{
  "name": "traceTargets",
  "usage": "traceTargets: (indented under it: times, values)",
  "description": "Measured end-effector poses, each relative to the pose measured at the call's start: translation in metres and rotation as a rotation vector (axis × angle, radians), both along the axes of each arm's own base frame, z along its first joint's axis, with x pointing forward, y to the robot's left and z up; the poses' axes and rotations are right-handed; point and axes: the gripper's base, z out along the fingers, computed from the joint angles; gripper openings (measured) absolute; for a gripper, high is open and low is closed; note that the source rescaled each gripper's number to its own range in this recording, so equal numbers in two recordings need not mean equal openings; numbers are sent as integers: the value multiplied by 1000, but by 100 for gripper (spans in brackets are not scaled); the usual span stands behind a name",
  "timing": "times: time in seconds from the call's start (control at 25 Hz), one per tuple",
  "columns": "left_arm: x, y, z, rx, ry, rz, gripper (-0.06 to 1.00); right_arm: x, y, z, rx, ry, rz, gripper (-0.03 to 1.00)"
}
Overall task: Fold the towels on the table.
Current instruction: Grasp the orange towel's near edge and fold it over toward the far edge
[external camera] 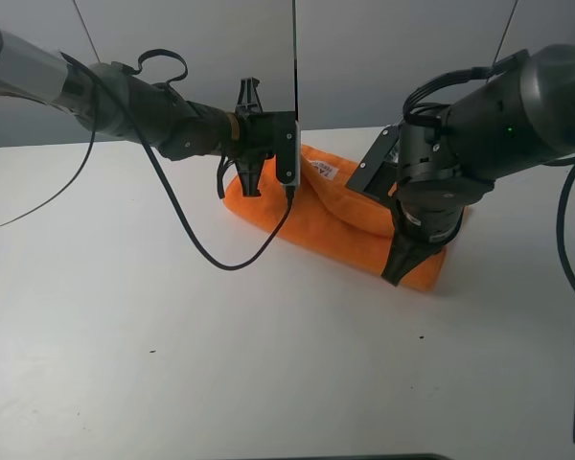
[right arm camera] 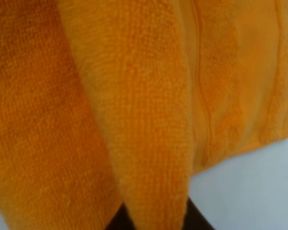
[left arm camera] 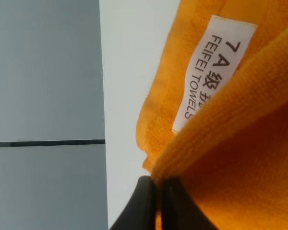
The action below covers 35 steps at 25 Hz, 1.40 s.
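Bare white bench (external camera: 172,364) fills the foreground. Orange towel (external camera: 335,222) lies at its far middle as a long slanted band, fuzzy, doubled over and puffed along the raised edge. Left pincer (external camera: 249,184) and right pincer (external camera: 399,270) are each closed tight on that edge, one near either end. Risk: uneven travel of the two arms would skew the fold, and so thin a pinch could let the towel slip free. White label (external camera: 324,170) faces up near the left pincer.
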Motion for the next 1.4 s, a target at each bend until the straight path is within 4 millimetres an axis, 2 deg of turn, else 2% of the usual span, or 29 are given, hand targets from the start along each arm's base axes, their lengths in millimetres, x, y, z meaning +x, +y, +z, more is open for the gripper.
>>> traceTargets:
  times: [0.32,0.4,0.44,0.48,0.52,0.6,0.64,0.68,0.76,0.88,1.0,1.16,1.28,1.4]
  values:
    - [0,0,0,-5,-3,-1,1,1,-1,1,-7,-21,-15,0]
    - [0,0,0,-5,-3,-1,9,2,-2,1,-9,-30,-26,3]
    - [0,0,1,-7,-5,-2,16,2,-2,2,-12,-40,-33,8]
    - [0,-1,1,-9,-6,-2,26,3,-3,3,-21,-59,-46,19]
    - [0,-1,1,-12,-9,-4,40,5,-5,4,-34,-82,-58,32]
    - [1,-2,3,-28,-24,-12,72,8,-9,9,-71,-153,-100,71]
    - [1,-3,4,-44,-37,-19,89,11,-12,11,-97,-192,-109,87]
    - [1,-4,6,-60,-48,-23,95,12,-15,15,-127,-237,-130,95]
    - [1,-7,12,-84,-82,-40,99,15,-19,20,-180,-295,-137,99]
    - [0,-9,28,-103,-126,-51,99,16,-23,24,-228,-326,-161,100]
    - [1,-6,45,-166,-117,19,100,12,-24,22,-230,-279,-191,100]
    - [0,3,59,-255,12,191,100,4,-19,28,-111,-193,-221,100]
    - [-2,12,60,-302,145,312,100,-2,-14,47,17,-169,-233,100]
    - [-4,20,52,-389,314,452,100,-9,-9,69,173,-161,-243,100]
